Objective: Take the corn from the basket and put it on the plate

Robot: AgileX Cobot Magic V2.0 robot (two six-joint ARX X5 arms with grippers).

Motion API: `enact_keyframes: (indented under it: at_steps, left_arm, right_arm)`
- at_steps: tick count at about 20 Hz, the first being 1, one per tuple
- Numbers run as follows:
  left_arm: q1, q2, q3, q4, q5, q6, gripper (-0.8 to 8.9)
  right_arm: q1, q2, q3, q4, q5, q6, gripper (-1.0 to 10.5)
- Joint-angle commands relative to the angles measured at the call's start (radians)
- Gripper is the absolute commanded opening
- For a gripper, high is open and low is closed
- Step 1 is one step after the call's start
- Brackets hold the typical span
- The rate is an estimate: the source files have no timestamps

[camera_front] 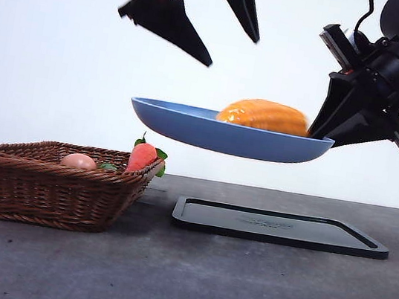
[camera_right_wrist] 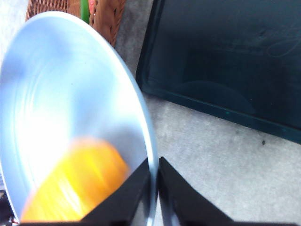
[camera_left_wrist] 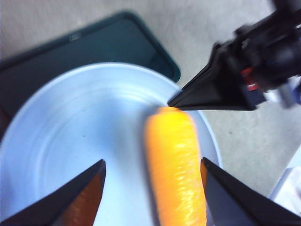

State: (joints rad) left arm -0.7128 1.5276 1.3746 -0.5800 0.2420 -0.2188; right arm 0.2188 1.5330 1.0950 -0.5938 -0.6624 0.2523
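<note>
The blue plate hangs level in the air above the table. My right gripper is shut on its rim at the right side. The orange-yellow corn lies on the plate, close to that held edge, and shows blurred in the right wrist view. My left gripper hovers open well above the plate, not touching the corn, which shows below and between its jaws. The brown wicker basket stands on the table at the left.
A red strawberry with green leaves and a small pinkish egg-shaped item lie in the basket. A flat black tray lies on the table under the raised plate, right of the basket.
</note>
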Motion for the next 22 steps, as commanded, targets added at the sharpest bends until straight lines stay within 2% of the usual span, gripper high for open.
enact_keyframes:
  at_steps: [1, 7, 13, 18, 22]
  left_arm:
    - [-0.001, -0.034, 0.023, -0.01, 0.001, 0.028, 3.29]
    - [0.0, -0.174, 0.023, -0.033, 0.001, 0.051, 3.29]
    - [0.0, -0.283, 0.023, -0.053, 0.001, 0.051, 3.29]
    - [0.0, -0.333, 0.023, -0.075, 0.001, 0.05, 3.29]
    - [0.0, -0.347, 0.023, -0.08, 0.001, 0.05, 3.26]
  right_arm:
    - [-0.017, 0.01, 0.019, 0.012, -0.01, 0.031, 0.0]
    - [-0.119, 0.051, 0.032, 0.032, 0.02, 0.055, 0.0]
    - [-0.206, 0.233, 0.172, 0.042, 0.07, 0.058, 0.0]
    - [-0.213, 0.394, 0.304, 0.043, 0.087, 0.058, 0.0]
    - [-0.207, 0.472, 0.315, 0.072, 0.088, 0.055, 0.0]
